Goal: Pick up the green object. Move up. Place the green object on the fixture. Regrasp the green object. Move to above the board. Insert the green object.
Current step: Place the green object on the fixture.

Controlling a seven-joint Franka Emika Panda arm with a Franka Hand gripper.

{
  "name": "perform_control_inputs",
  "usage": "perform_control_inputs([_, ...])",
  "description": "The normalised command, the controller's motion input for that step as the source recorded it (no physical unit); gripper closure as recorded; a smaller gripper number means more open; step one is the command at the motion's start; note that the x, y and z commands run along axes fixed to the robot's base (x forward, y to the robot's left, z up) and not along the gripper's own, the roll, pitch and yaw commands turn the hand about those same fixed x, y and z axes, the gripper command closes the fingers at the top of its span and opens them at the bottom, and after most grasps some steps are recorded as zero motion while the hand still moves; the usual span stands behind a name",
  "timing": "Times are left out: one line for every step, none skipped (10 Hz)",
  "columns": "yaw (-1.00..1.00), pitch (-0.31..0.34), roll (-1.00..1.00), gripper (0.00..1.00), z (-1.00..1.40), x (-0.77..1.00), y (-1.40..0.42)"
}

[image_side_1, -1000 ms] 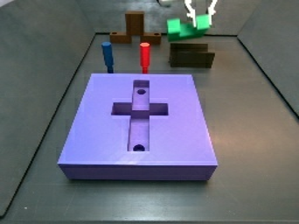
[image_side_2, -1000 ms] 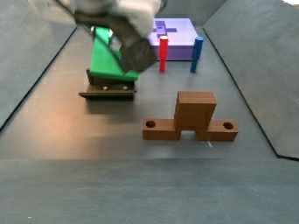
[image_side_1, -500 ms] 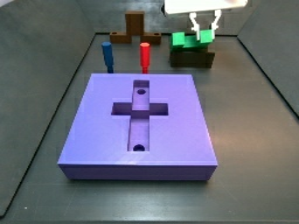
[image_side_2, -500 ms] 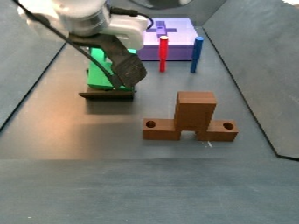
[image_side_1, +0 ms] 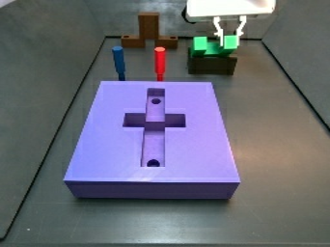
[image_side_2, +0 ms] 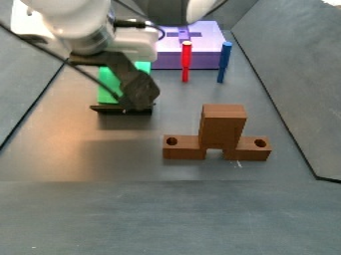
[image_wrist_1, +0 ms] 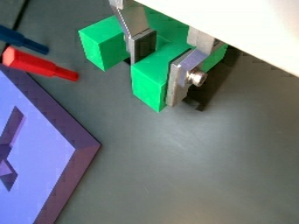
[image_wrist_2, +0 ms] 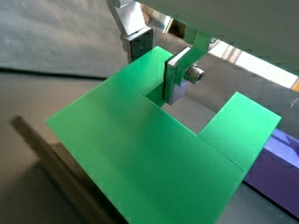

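My jaws (image_wrist_1: 156, 61) sit low over the fixture (image_side_1: 213, 65) at the far end of the worktop, behind the board (image_side_1: 154, 135). My fingers (image_wrist_1: 181, 77) close around one prong of the green block (image_wrist_1: 155, 84), gripping it; in both wrist views the plates press against the green plastic, with the notch just beside them. The block (image_side_1: 211, 44) rests on the fixture, its lower edge in the trough as far as a side view shows. The red peg (image_side_1: 160, 63) and blue peg (image_side_1: 118, 61) stand upright beside the board's far edge. The brown cross piece (image_side_2: 216, 134) stands apart from the fixture.
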Motion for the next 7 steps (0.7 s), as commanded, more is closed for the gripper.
perform_control_inputs([0.0,-0.131,-0.3,1.0,-0.07,0.11,0.28])
perform_control_inputs([-0.01,0.0,-0.17,1.0,-0.3,0.02,0.0])
perform_control_inputs([-0.08,0.0,0.0,1.0,-0.17,0.0,0.0])
perform_control_inputs([-0.08,0.02,0.19,1.0,-0.17,0.0,-0.03])
perform_control_inputs([-0.08,0.077,0.21,1.0,-0.14,0.0,0.0])
perform_control_inputs([-0.11,0.083,0.13,1.0,-0.15,0.0,0.0])
perform_control_inputs([-0.13,0.1,0.23,1.0,-0.15,0.0,0.0])
